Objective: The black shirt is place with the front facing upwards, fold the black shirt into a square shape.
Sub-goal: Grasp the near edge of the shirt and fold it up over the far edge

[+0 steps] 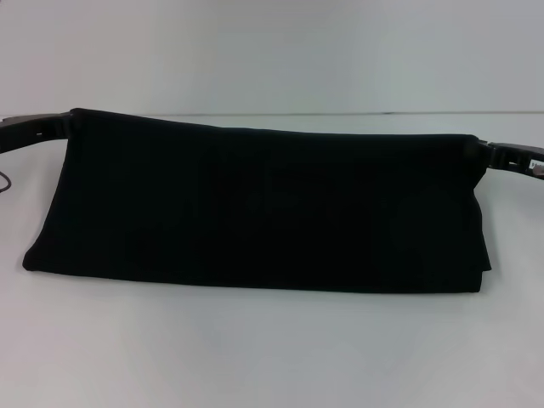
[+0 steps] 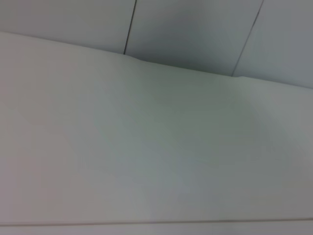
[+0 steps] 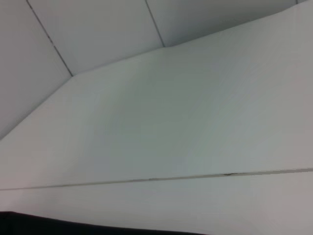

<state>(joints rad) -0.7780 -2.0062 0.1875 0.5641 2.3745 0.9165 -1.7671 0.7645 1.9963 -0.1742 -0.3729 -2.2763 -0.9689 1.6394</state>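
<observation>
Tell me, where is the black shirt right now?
In the head view, the black shirt stretches across the white table, its top corners meeting the left gripper and right gripper.

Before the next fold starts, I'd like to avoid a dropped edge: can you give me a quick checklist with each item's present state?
1. Left gripper at the black shirt's far left corner: ok.
2. Right gripper at the far right corner: ok.
3. Fingers actually pinching fabric: cannot tell.
4. Far edge stretched straight between the grippers: ok.
5. Near edge resting on the table: ok.
6. Lettering or neck label showing: not ok, neither in sight.
</observation>
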